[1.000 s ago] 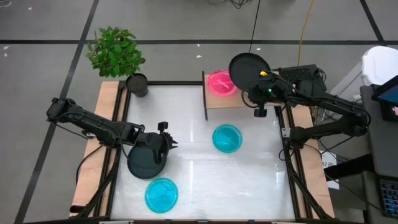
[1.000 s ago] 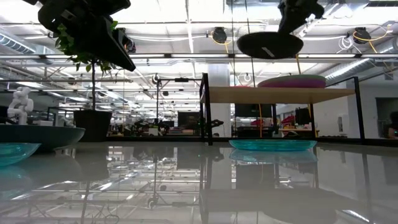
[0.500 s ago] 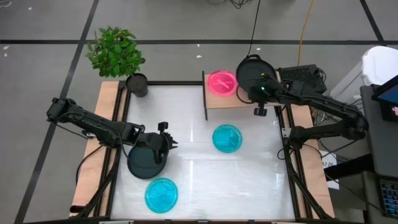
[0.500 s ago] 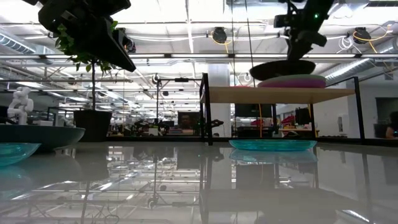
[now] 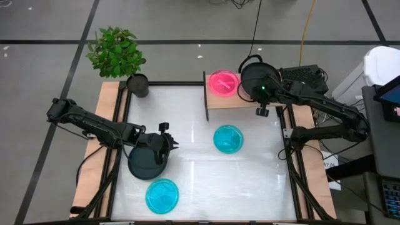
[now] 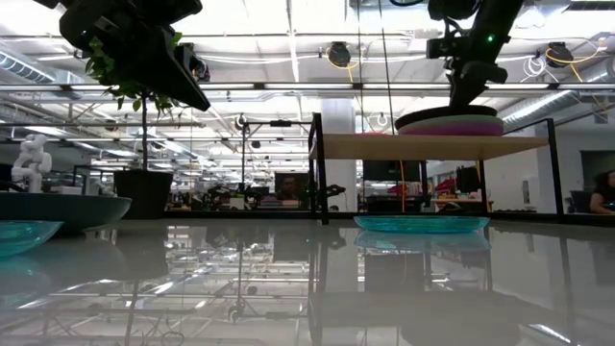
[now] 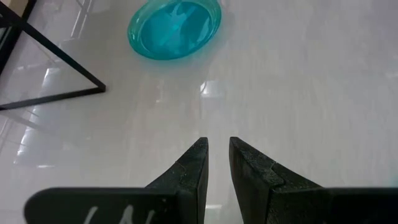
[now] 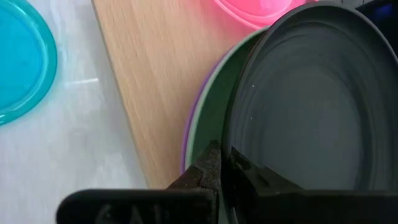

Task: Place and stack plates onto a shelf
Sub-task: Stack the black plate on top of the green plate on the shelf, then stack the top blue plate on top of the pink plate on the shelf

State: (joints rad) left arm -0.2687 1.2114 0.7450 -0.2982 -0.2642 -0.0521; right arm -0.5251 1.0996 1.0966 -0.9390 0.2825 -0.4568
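**Black plate on the shelf stack, right tool pinching its rim**

I've got the right tool (image 8: pixel 219 163) over the shelf (image 5: pixel 215 100), clamped on the near rim of a black plate (image 5: pixel 256 78). In my right wrist view, that plate (image 8: pixel 311 106) sits on top of a pale green plate (image 8: pixel 208 124), with a purple plate (image 8: pixel 188 134) edge peeking out underneath, all on the light-wood board. From the low view, the stack (image 6: pixel 452 125) lies flat on the shelf top, the right arm coming down onto it from above.

Beside that stack on the shelf, nearer the thin side panel, sits a pink plate (image 5: pixel 223 82).

On the surface (image 5: pixel 194 131) just in front of the shelf lies a cyan plate (image 5: pixel 228 139). Well away from the shelf, toward the left arm's side, the left tool (image 5: pixel 164 145) hangs over the second black plate (image 5: pixel 147 161). Through the left wrist view, I see its fingers (image 7: pixel 189 168) nearly together with a narrow gap, nothing between them. Another cyan plate (image 5: pixel 162 195) lies just beyond that black one, farther still from the shelf.

A potted plant (image 5: pixel 119 56) stands at the surface's far corner, level with the shelf.
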